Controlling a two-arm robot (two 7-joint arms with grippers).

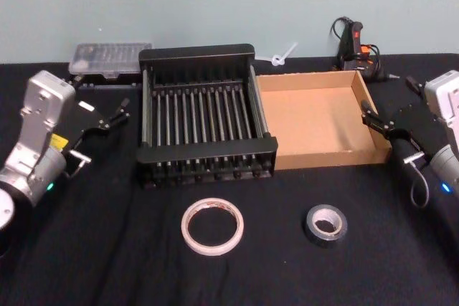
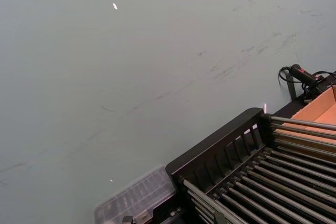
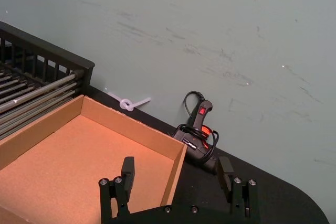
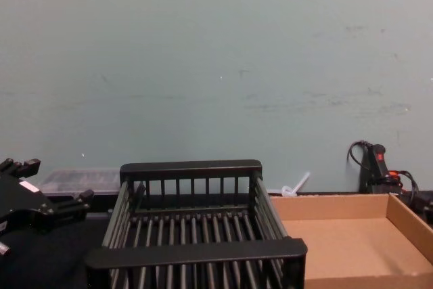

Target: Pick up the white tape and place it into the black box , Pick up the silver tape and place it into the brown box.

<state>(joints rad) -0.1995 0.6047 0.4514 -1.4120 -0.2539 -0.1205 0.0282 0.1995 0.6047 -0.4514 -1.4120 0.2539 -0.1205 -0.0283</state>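
**Both tapes on the table, both boxes empty, arms raised at the sides**

You are looking down at a black table (image 1: 86, 263). The white tape (image 1: 212, 226) lies flat near the front, just ahead of the black box (image 1: 204, 112). The silver tape (image 1: 327, 224) lies flat to its right, well apart from it, in front of the brown box (image 1: 315, 116). Neither tape is touched by anything.

The black box and the brown box stand side by side, their walls touching, the black one on your left. Nothing lies in either.

Your left gripper (image 1: 111, 117) hangs just left of the black box, above the table, jaws spread and holding nothing. Your right gripper (image 1: 379, 122) hangs at the right wall of the brown box; from the right wrist view its fingers (image 3: 127, 170) stand wide apart on either side of that wall, empty.

Behind the boxes, along the pale wall, you have a clear plastic case (image 1: 109, 59) on the left, a white knotted tie (image 1: 278, 56) in the middle and a black tool with a red switch (image 3: 198, 132) on the right.
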